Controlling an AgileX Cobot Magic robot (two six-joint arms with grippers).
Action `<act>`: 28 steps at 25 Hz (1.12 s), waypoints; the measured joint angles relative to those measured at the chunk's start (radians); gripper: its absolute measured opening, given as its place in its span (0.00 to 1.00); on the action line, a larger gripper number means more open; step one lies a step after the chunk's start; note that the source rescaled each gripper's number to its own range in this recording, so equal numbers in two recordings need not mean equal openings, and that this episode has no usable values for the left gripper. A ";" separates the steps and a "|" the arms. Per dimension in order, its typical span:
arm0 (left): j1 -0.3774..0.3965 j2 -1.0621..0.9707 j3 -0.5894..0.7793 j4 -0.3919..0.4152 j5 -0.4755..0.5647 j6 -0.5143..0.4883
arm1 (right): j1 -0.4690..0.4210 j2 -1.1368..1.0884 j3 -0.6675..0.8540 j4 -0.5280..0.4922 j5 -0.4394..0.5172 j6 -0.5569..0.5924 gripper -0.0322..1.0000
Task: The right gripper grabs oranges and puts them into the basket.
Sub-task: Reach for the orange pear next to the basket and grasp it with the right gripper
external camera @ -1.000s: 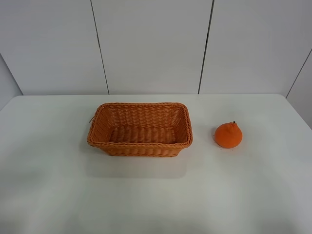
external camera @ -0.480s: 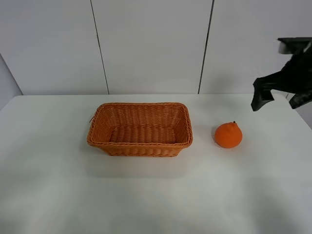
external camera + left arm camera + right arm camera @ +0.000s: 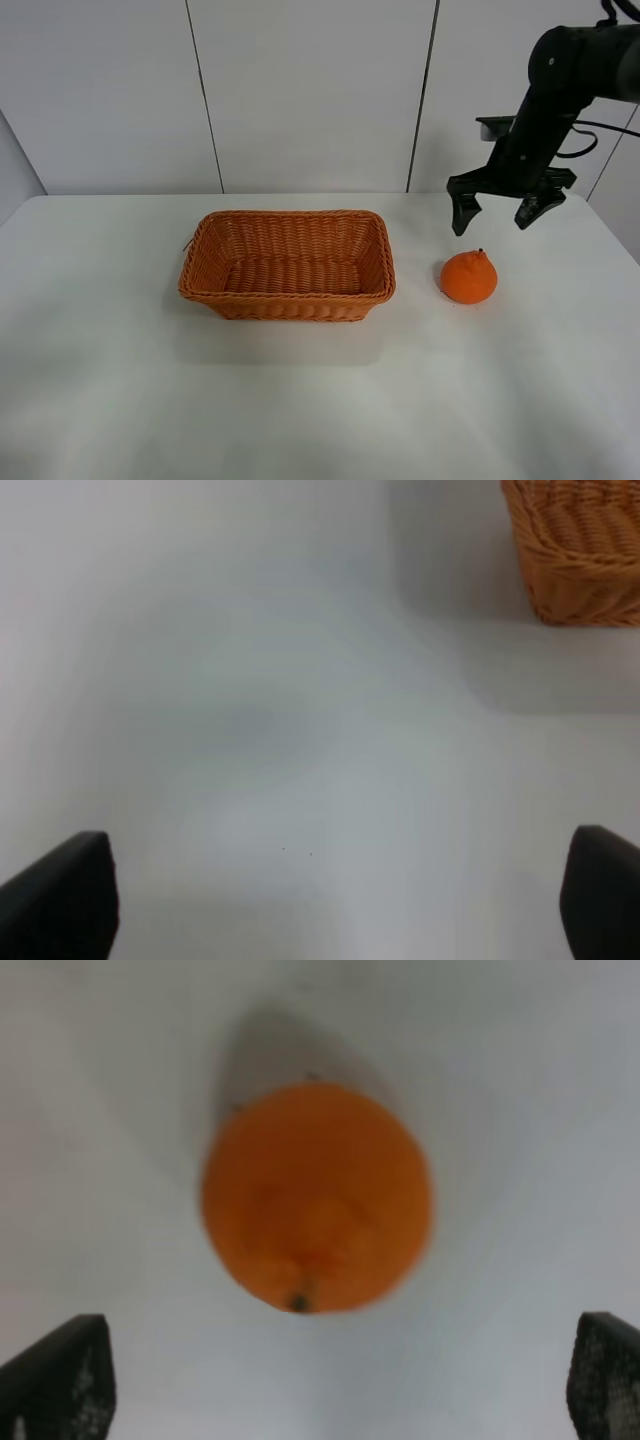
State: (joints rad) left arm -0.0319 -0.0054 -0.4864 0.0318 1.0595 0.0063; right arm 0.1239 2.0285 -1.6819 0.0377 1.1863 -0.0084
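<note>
Now orange (image 3: 469,277) on table (image 3: 300,400), outside basket (image 3: 290,305); right end effector (image 3: 492,225) splayed above it.

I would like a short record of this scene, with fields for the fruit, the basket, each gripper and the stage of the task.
orange: on the table, right of the basket, apart from it, stem up
basket: upright on the table, no fruit inside
right gripper: open, above the orange, not touching it
left gripper: open, over bare table, holding nothing
stage: orange not yet grasped
</note>
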 joint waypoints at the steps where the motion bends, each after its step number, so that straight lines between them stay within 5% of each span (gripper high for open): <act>1: 0.000 0.000 0.000 0.000 0.000 0.000 | 0.004 0.007 -0.001 0.001 -0.001 0.000 1.00; 28: 0.000 0.000 0.000 0.000 0.000 0.000 | -0.033 0.249 -0.001 0.038 -0.150 -0.007 0.98</act>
State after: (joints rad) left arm -0.0319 -0.0054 -0.4864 0.0318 1.0595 0.0063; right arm 0.0914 2.2778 -1.6832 0.0760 1.0367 -0.0155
